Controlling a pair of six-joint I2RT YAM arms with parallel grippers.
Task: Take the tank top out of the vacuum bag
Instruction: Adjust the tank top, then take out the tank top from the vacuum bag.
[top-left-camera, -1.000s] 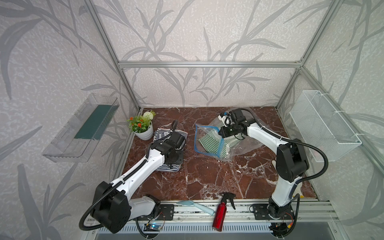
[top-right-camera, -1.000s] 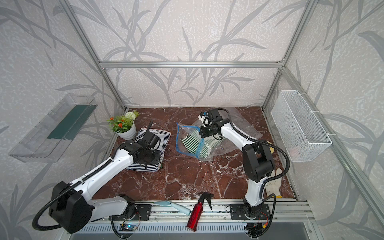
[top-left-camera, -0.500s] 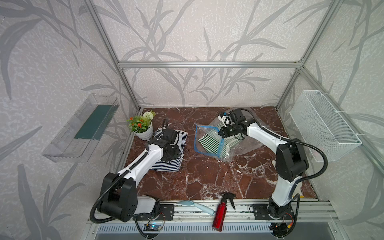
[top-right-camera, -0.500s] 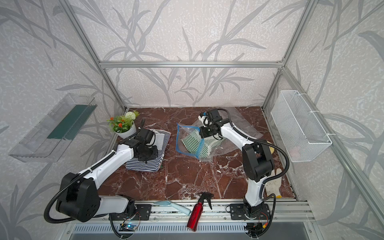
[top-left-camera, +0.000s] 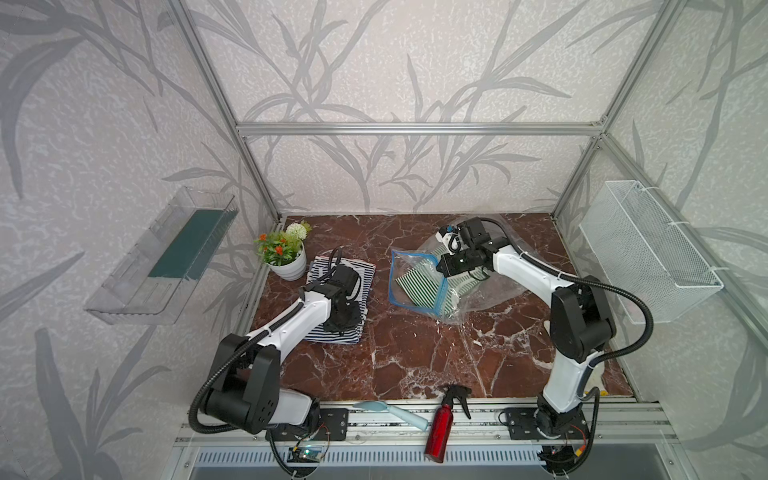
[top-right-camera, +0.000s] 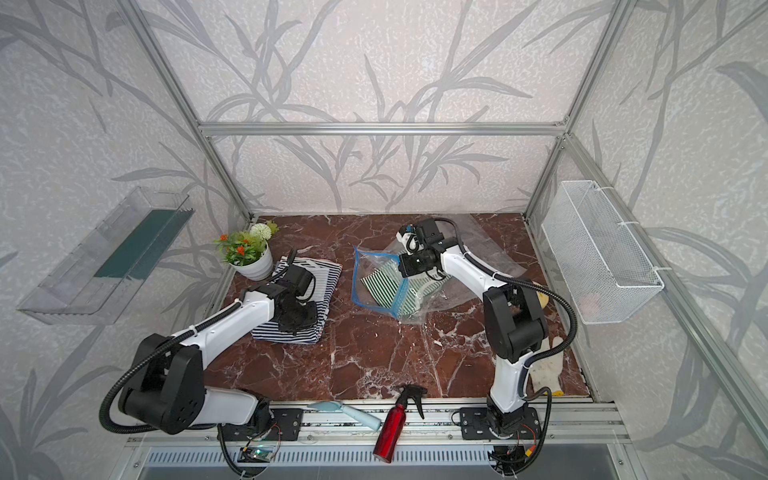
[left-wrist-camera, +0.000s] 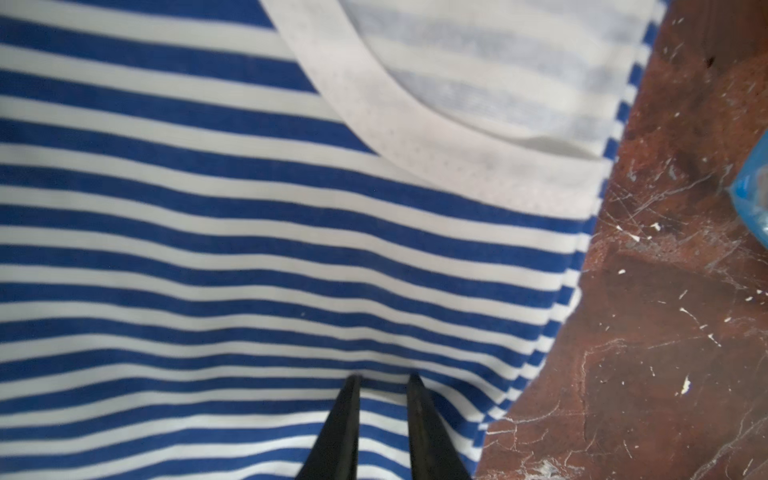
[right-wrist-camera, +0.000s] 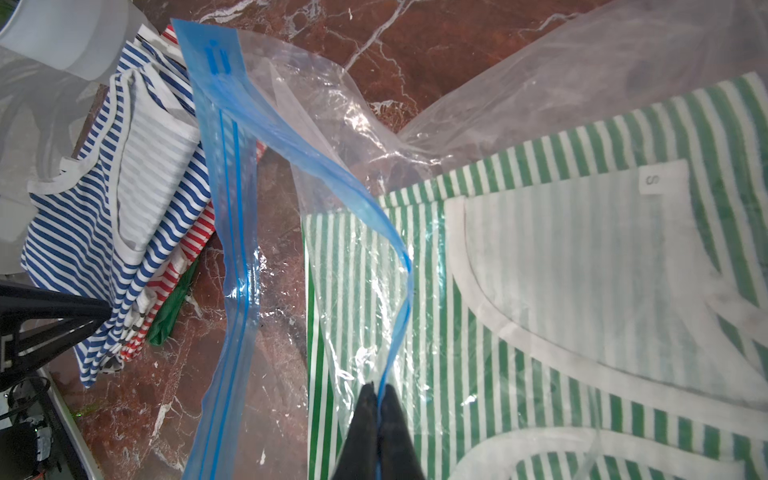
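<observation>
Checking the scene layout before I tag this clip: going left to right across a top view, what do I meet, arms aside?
clear plastic wall shelf → white pot of flowers → folded blue-and-white striped garment → clear crinkly vacuum bag with blue zip strip → white wire mesh basket

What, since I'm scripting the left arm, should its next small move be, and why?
Probably close the left gripper, open over the blue top, on that top's edge: the right gripper pinches the bag's zip edge up, and the green top lies inside.

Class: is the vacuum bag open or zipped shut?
Open: the vacuum bag gapes, its blue zip lips apart, right gripper pinching one.
</observation>
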